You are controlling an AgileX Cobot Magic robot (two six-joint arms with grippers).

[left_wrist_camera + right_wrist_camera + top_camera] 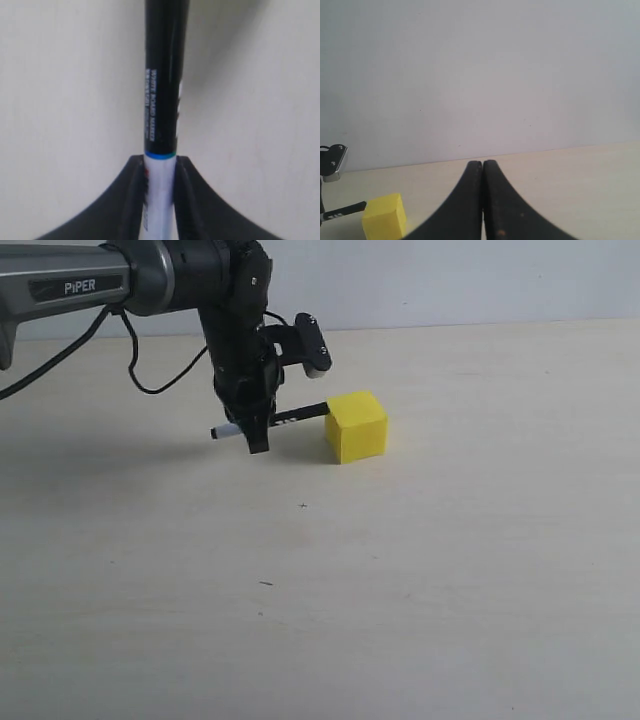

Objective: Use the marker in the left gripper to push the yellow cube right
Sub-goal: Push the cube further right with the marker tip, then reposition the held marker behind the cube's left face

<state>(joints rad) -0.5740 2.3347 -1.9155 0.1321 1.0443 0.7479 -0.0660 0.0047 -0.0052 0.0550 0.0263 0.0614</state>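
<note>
**Desk-side:** What surrounds the work area?

**Operator:** I see a pale desk [470, 600] running back to a plain light wall [480, 280]. To the right of the cube there is plain desk surface, and a few tiny dark specks [265, 583] lie well in front of it.

**Desk-side:** And the arm?

**Operator:** My left arm [80, 285], marked "PiPER", reaches in level from the left. Its wrist bends straight down, and a black cable [150, 380] loops beneath it. The left end effector [257, 443] points at the desk, clamped on the marker [295, 415]. In the left wrist view its fingers [135, 200] squeeze the white barrel on both sides.

**Desk-side:** Where is the cube?

**Operator:** The yellow cube [356, 427] sits flat on the desk just right of that end effector. The marker lies almost level, and its black end rises slightly to meet the cube's left face near the top edge.

**Desk-side:** The other side?

**Operator:** The right end effector [483, 200] is closed, its fingers pressed together.
</note>
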